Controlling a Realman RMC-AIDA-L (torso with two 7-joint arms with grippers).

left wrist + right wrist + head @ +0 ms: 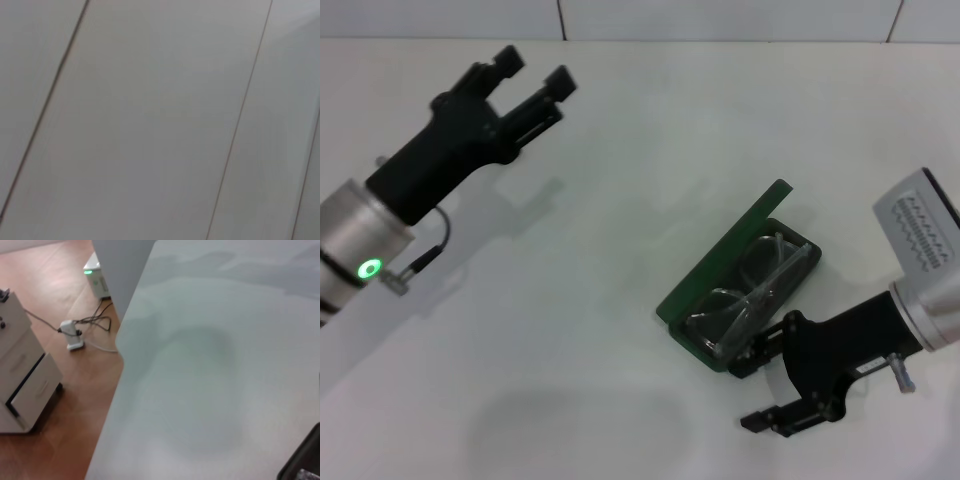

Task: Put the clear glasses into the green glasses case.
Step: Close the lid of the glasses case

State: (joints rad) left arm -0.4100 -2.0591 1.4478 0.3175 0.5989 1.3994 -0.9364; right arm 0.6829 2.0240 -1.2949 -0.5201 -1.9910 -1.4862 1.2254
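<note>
The green glasses case (682,302) lies open on the white table, right of centre, with its lid (725,255) standing up on the far-left side. The clear glasses (752,290) lie inside the case's dark tray. My right gripper (763,390) is just off the case's near-right corner. It is open, one finger close to the case's rim and the other nearer the table's front, with nothing between them. My left gripper (532,80) hangs open and empty over the table's far left, well away from the case. The right wrist view shows an edge of the case; the left shows neither the case nor the glasses.
The white table (570,330) runs to a tiled wall (720,18) at the back. In the right wrist view the table's edge (117,390) drops to a brown floor with a white cabinet (22,375) and cables (80,332). The left wrist view shows only pale tiles (150,120).
</note>
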